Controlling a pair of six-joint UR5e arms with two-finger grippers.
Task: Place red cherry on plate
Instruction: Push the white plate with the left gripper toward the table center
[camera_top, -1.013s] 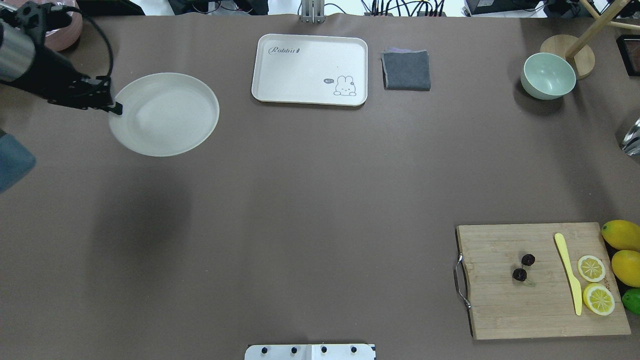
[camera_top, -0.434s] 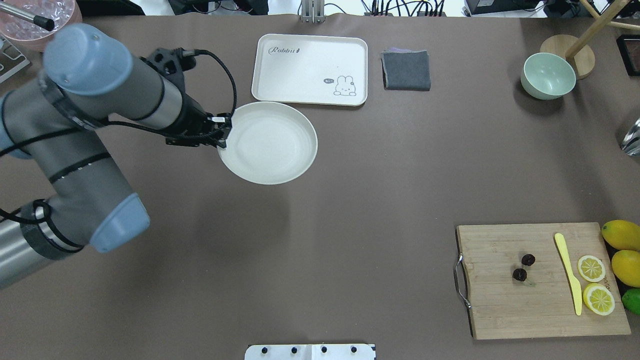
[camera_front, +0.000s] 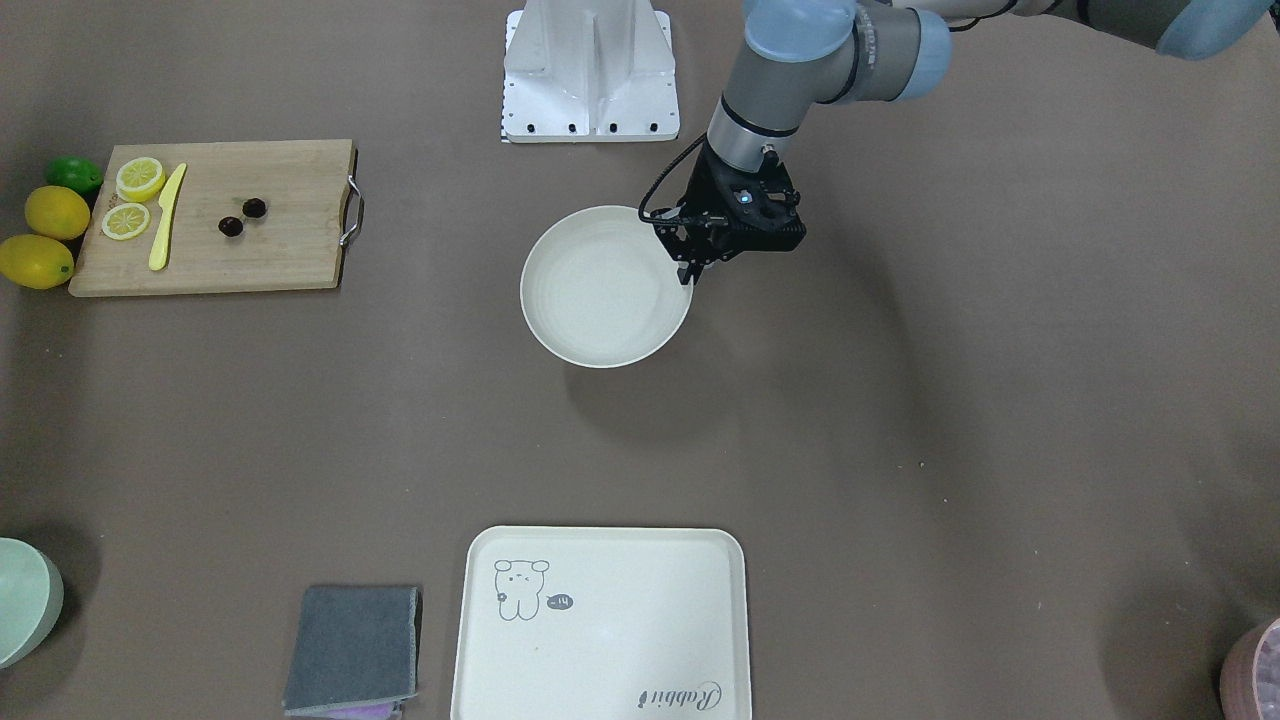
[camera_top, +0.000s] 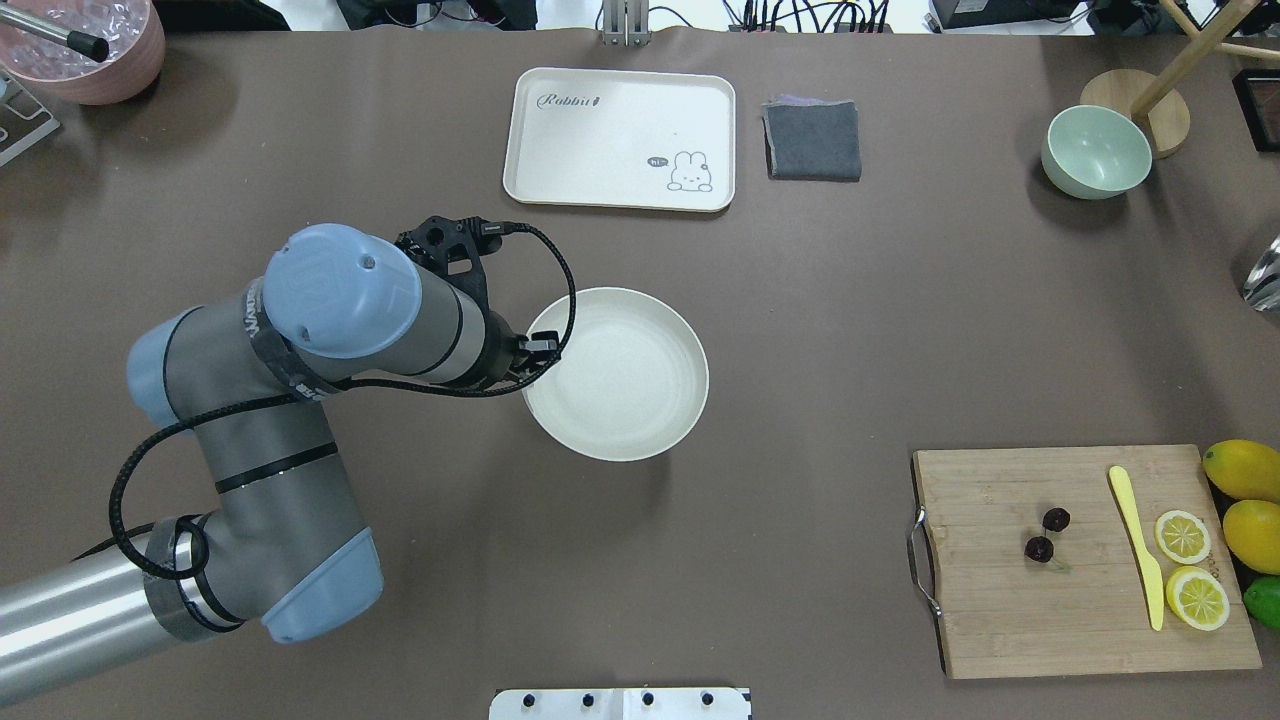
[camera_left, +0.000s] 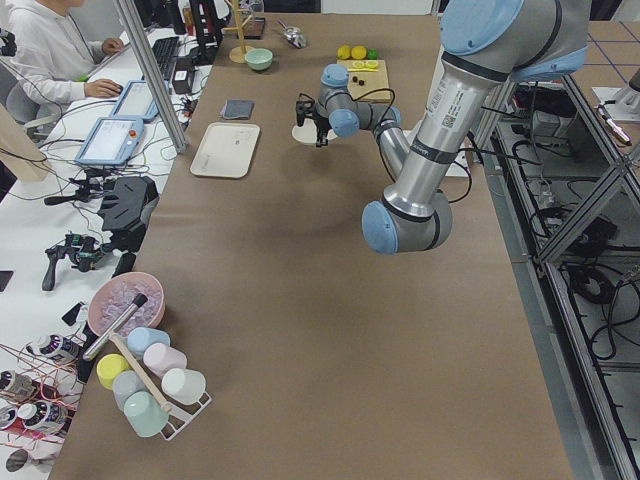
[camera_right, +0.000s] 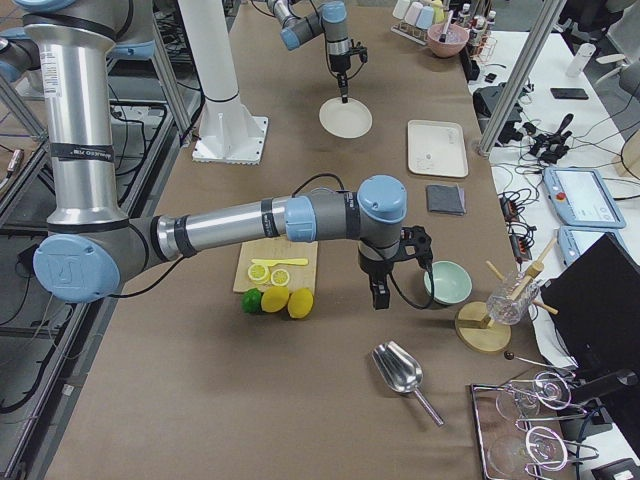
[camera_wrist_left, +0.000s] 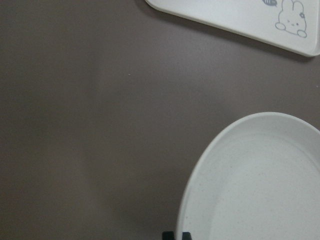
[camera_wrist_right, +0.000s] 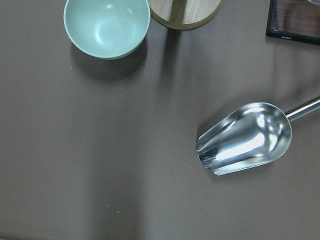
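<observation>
Left hand (camera_top: 533, 352) pinches the plate (camera_top: 640, 410) by its 9 o'clock rim, mid counter (camera_top: 820, 330). The red cherry (camera_top: 1038, 548), 2 balls, lies on the cutting board (camera_top: 1000, 620) at 4 o'clock. Right hand (camera_right: 378, 297): cannot tell its opening.

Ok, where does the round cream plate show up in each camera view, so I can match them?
Exterior front-facing: plate just above centre.
Overhead exterior: plate at about the centre.
Exterior left: plate small, far up the table, top centre.
Exterior right: plate top centre, far end.
Left wrist-mounted: plate fills the lower right, cut off.
Right wrist-mounted: not in it.
Landmark: the rectangular tray with the animal drawing shows in every view but the right wrist's.
</observation>
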